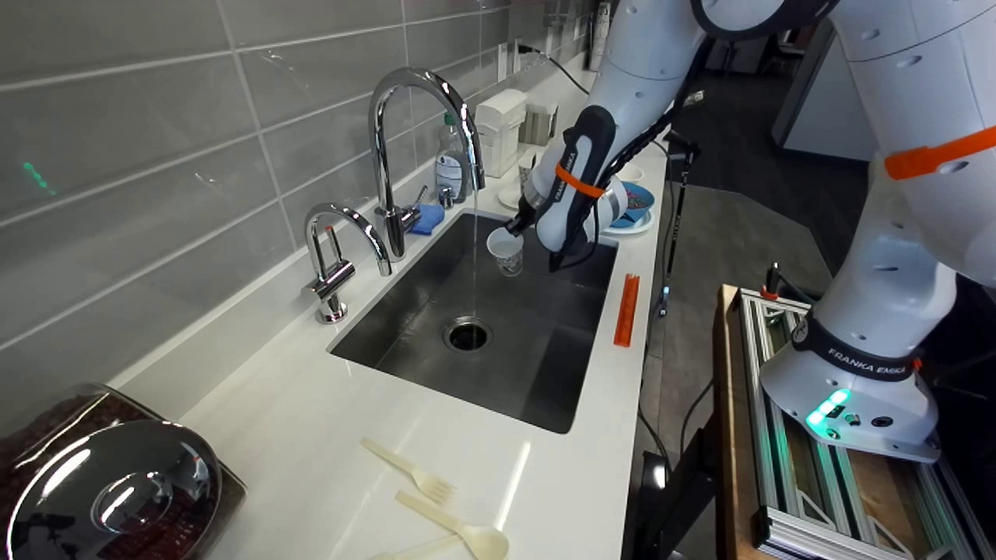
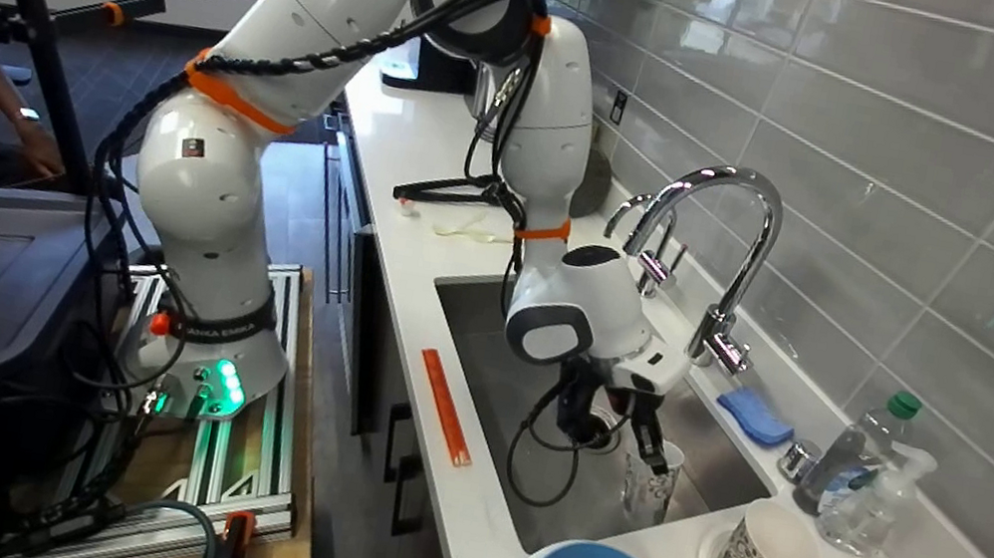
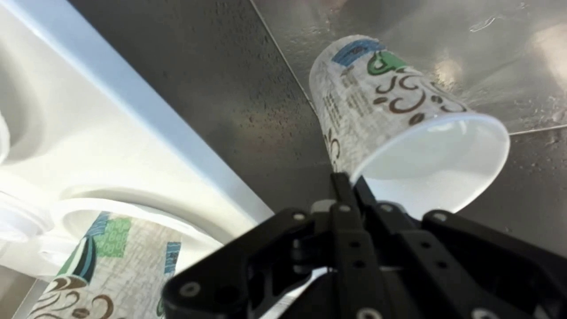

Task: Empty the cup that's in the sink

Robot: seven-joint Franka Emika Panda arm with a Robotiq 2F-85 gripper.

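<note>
White paper with brown swirls is what I have hold of: the cup (image 3: 381, 106), its rim pinched between the close-set fingers of my gripper (image 3: 352, 180). It is inside the sink (image 1: 513, 373), mouth mostly upward, toward the end by the blue bowl (image 2: 592, 555) and apart from the drain (image 1: 468, 336). Whether its base touches the bottom, I can't tell from here. I'd call the grasp done and the emptying not yet: the wrist view seems to show clear liquid (image 3: 425, 155) pooled inside, though how much I can't judge. In an exterior view, a thin stream of water (image 1: 475, 264) falls from the tall faucet (image 1: 381, 140), apart from the cup. What's left, as I read it, is to tip the cup until its mouth points down and let it all run out.
</note>
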